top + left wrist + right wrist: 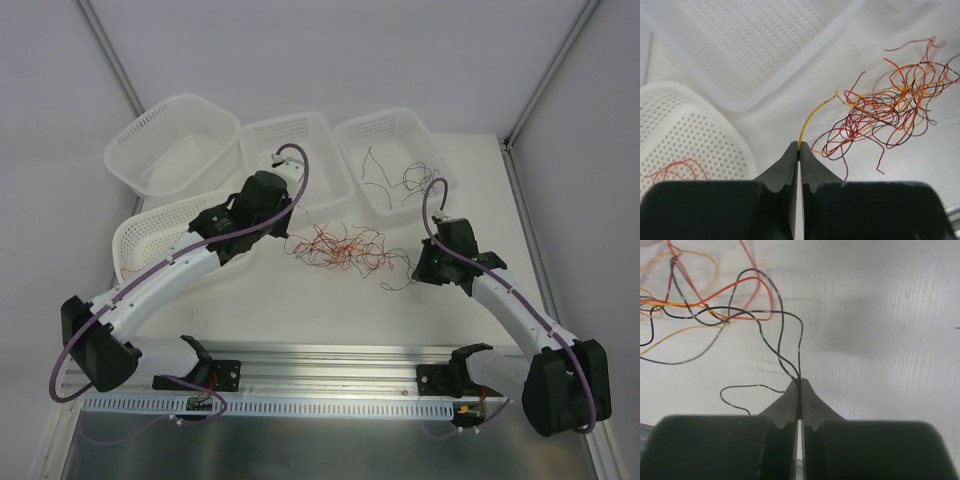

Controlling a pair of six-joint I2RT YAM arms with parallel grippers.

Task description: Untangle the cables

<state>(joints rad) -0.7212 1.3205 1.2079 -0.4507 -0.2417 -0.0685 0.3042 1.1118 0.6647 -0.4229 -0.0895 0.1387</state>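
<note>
Wires are being pinched: the left gripper (799, 150) is squeezing a yellow wire (812, 116), the right gripper (799, 385) three black strands (781, 335), jaws pressed together on each. The cables (340, 250) are lying tangled on the counter (300, 310) just in front of the middle basket (290, 128).

Four white baskets stand around the one tangle of cables (340, 248). Three sit in a row beyond it: the far-left basket (185, 150), middle basket (320, 140) and right basket (400, 130). The fourth basket (150, 235) is left of the tangle. The tangle's strands are too interwoven to count. There are two arms. The left gripper (799, 150) pinches one yellow cable (812, 117), and the right gripper (800, 382) pinches three black strands (800, 345).
</note>
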